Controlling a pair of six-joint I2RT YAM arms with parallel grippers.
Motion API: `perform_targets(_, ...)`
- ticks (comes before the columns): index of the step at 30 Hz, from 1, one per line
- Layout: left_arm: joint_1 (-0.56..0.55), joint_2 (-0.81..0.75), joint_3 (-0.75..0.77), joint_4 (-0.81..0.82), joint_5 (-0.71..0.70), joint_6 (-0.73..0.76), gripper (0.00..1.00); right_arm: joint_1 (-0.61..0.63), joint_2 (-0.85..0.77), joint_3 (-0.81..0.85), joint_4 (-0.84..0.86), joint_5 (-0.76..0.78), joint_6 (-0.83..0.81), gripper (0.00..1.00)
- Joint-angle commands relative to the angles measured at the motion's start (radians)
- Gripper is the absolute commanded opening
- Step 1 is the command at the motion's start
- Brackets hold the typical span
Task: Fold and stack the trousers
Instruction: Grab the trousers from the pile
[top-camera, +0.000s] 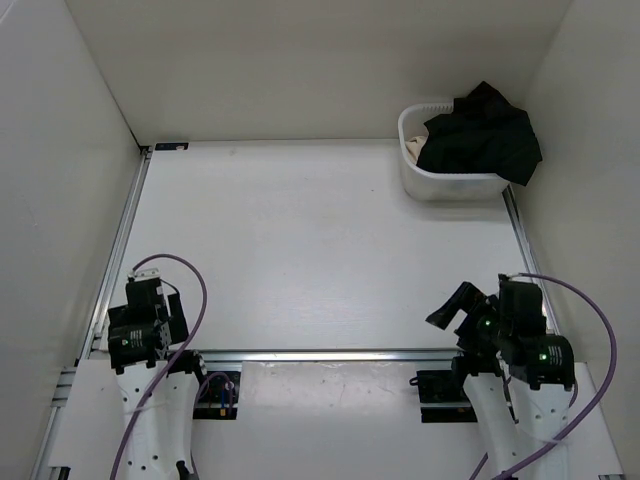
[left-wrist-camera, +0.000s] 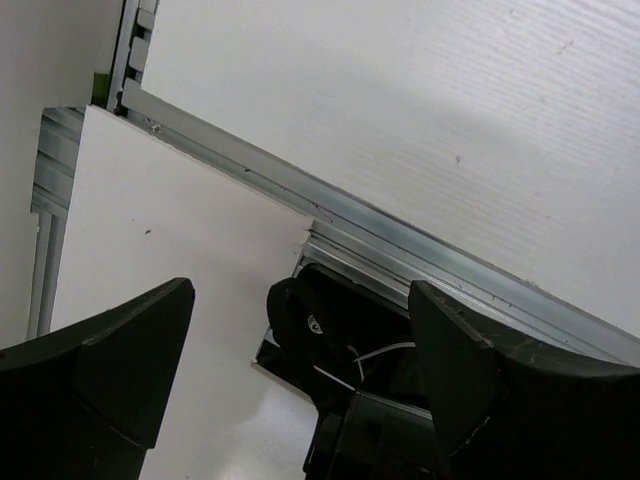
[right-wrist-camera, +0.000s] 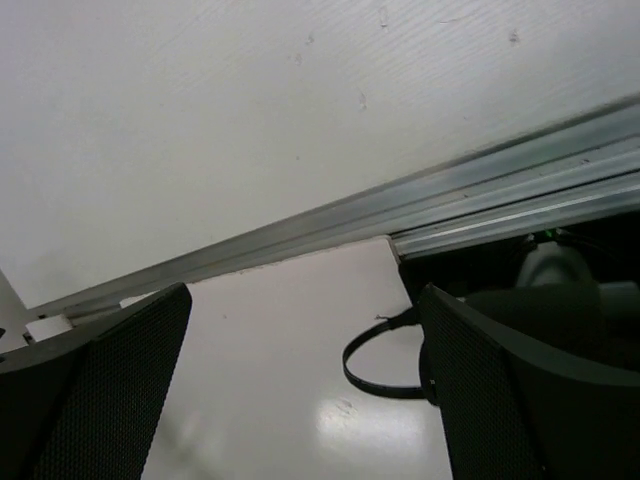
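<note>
In the top view the trousers sit as a crumpled black heap in the basket at the upper right of the frame, spilling over its far and right rim, probably because they are much too bulky for it; the table spreads white across the middle, which is likely where the folding is meant to happen; both arms sit tucked at the bottom edge, the left gripper at lower left and the right gripper at lower right, each well apart from the trousers, which looks like a rest pose, so I judge that the task has not begun; the right arm is on the basket's side of the frame, so the first reach seems to be its job. In the left wrist view the two dark fingers stand wide apart in the lower corners with nothing between them but the arm's own base and a rail running diagonally; the jaws are released and empty. In the right wrist view the fingers are likewise spread wide in the lower corners, released, gripping nothing, with the rail crossing the middle and a black cable loop below it; no trousers show in either wrist view.
</note>
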Motion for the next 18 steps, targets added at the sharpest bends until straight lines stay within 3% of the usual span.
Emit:
perform_targets(1, 0.005, 0.007, -0.017, -0.001, -0.009, 0.0, 1.0, 0.004, 0.101, 0.108, -0.154, 0.071, -0.069, 0.99)
perform_targets(5, 0.005, 0.068, 0.083, 0.054, 0.02, 0.0, 1.0, 0.004, 0.368, 0.394, -0.056, 0.229, -0.161, 0.99)
perform_targets(9, 0.005, 0.218, 0.247, 0.172, 0.042, 0.0, 1.0, 0.004, 0.673, 0.813, 0.103, 0.412, -0.27, 0.99)
perform_targets(17, 0.005, 0.62, 0.65, 0.261, 0.356, 0.0, 1.0, -0.014, 1.416, 1.307, 0.513, 0.564, -0.413, 0.99)
perform_targets(18, 0.005, 0.657, 0.679, 0.27, 0.378, 0.0, 1.0, -0.025, 1.501, 1.467, 0.513, 0.573, -0.424, 0.99)
